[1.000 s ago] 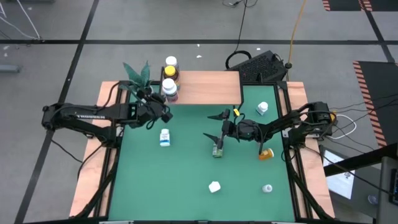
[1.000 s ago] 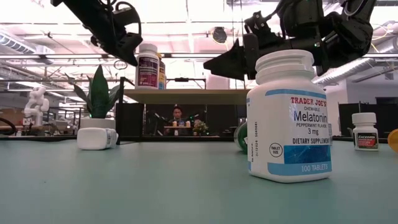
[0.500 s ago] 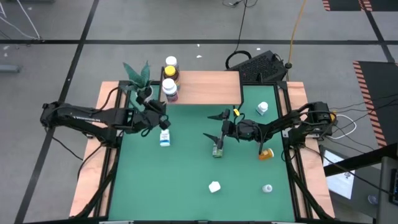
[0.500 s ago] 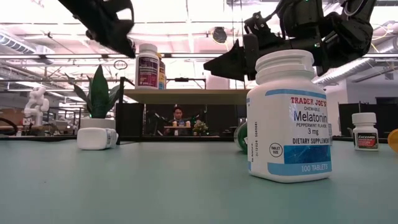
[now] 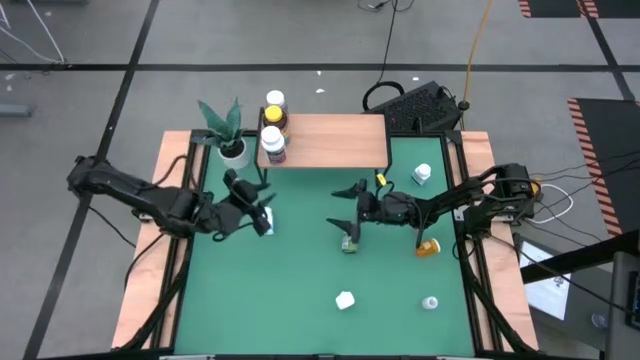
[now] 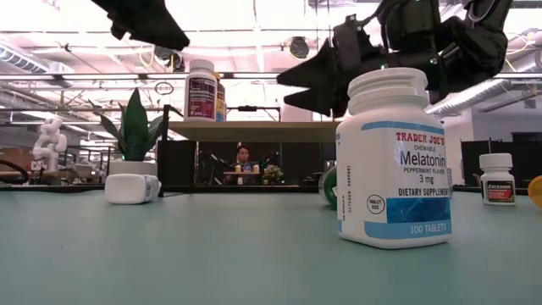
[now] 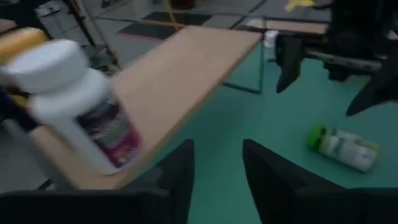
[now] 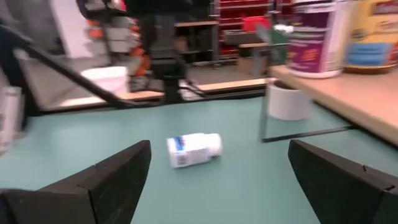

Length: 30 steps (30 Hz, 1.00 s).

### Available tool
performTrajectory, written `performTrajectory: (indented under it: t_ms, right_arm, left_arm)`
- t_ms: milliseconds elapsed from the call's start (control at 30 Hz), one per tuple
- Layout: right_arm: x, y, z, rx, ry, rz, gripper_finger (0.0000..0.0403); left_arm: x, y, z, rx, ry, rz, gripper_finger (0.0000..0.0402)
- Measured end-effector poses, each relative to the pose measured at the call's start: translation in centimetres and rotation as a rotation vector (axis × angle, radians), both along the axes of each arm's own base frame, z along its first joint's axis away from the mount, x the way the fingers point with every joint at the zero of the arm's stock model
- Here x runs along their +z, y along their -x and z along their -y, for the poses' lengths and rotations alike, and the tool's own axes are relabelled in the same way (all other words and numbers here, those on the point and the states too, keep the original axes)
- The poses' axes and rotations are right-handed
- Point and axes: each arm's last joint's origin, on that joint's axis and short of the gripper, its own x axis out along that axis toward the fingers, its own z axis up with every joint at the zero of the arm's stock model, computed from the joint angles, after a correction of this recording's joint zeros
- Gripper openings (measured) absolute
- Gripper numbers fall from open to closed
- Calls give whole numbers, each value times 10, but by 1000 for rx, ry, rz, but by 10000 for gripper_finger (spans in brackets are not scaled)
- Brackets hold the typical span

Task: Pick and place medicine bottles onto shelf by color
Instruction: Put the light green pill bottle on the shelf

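My left claw has withdrawn from the shelf, jaws parted and empty. The purple-labelled bottle now stands at the shelf's left edge. My right claw waits wide over the green bottle.

3 bottles upright on wooden shelf, 6 scattered on green table
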Motion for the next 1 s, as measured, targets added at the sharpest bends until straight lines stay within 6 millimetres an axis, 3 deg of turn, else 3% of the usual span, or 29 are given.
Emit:
performTrajectory:
  t_ms: [267,600,1000]
  right_arm:
    - [0,0,-2,47,-47,8,375]
    - [-4,4,4,-65,-26,-105,375]
    - [40,44,-14,-34,-49,-241,375]
  left_arm:
    - [-25,-33,17,-65,27,-16,203]
    - [-37,-58,28,-231,32,-17,212]
    - [-37,-63,30,-297,-74,-45,212]
